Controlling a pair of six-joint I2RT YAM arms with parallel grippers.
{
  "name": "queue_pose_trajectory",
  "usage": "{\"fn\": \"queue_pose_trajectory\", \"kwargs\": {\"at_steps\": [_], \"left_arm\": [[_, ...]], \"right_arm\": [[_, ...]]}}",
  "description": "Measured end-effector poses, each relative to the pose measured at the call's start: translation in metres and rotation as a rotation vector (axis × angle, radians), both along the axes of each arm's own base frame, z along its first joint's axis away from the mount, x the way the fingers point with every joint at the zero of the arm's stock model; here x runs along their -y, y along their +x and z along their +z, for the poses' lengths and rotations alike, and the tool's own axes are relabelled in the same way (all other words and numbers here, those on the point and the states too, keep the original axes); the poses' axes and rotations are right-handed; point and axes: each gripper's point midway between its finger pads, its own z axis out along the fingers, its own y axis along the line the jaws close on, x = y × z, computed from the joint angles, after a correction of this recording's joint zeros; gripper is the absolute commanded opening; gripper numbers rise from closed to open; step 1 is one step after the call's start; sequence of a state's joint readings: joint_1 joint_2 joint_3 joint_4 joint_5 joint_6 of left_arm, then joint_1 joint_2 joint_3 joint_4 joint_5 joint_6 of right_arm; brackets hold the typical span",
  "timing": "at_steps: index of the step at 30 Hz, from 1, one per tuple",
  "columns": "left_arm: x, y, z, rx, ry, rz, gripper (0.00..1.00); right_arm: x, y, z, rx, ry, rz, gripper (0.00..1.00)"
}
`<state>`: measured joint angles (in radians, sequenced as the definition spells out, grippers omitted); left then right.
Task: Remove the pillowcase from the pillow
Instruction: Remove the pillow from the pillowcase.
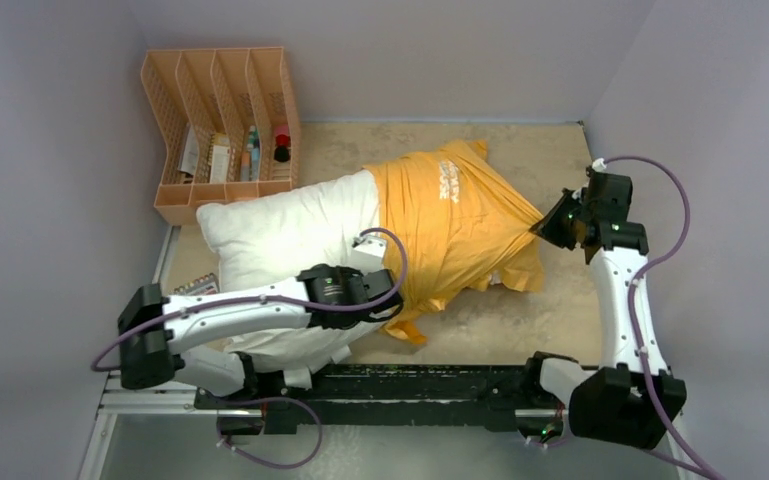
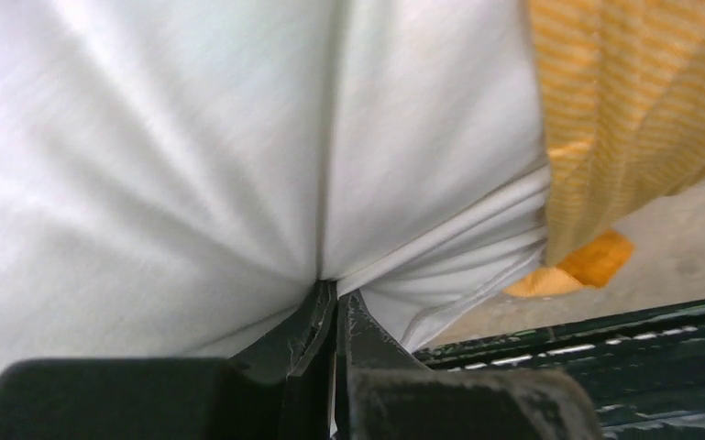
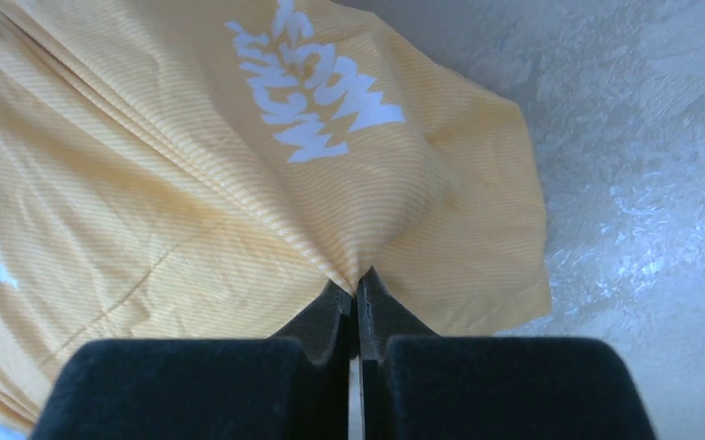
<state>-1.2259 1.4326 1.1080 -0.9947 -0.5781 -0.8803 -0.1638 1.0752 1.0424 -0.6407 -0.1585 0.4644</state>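
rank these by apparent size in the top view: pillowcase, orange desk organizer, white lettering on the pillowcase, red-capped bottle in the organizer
1. pillowcase and orange desk organizer: too alike to rank
2. white lettering on the pillowcase
3. red-capped bottle, slightly smaller than the lettering

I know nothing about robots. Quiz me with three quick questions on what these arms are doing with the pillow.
1. True or false: the right gripper is shut on the pillowcase.
2. What does the left gripper pinch? A the pillow, B the pillowcase, C nothing.
3. Fill in: the pillowcase's lettering is ____ in colour.
Key: 1 true; 2 A; 3 white.
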Motion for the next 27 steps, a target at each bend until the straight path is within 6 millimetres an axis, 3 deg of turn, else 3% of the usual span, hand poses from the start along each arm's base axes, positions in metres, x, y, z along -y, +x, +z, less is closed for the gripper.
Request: {"fn": "queue_pose_trajectory", "kwargs": {"at_steps": [4,5,6,8,9,12,15,17,27], "left_arm": [[-0.008,0.001,0.025,0.043,-0.165,0.086,0.0],[-0.009,0.002,0.03,0.05,-0.195,0.104,0.0],[-0.012,0.002,0.035,0.057,-0.226,0.122,0.0],[-0.016,0.002,0.042,0.071,-0.267,0.143,0.0],[-0.019,0.002,0.044,0.075,-0.267,0.147,0.0],[-0.036,0.0,0.041,0.075,-0.207,0.157,0.0],[-0.048,0.001,0.037,0.081,-0.129,0.159,0.0],[-0.048,0.003,0.037,0.081,-0.101,0.151,0.0],[-0.039,0.008,0.036,0.076,-0.049,0.086,0.0]], "right_arm": [[0.009,0.007,-0.005,-0.031,0.109,-0.017,0.0],[0.009,0.008,-0.006,-0.033,0.138,-0.015,0.04],[0.007,0.009,-0.006,-0.034,0.162,-0.006,0.12],[0.006,0.018,-0.001,-0.022,0.2,0.02,0.46],[0.01,0.025,0.003,-0.004,0.198,0.016,0.56],[0.026,0.051,0.03,0.097,0.177,0.034,0.7],[0.019,0.054,0.043,0.177,0.191,0.082,0.79],[0.007,0.038,0.035,0.18,0.215,0.108,0.8],[-0.058,-0.078,-0.023,-0.01,0.413,0.148,0.77]]}}
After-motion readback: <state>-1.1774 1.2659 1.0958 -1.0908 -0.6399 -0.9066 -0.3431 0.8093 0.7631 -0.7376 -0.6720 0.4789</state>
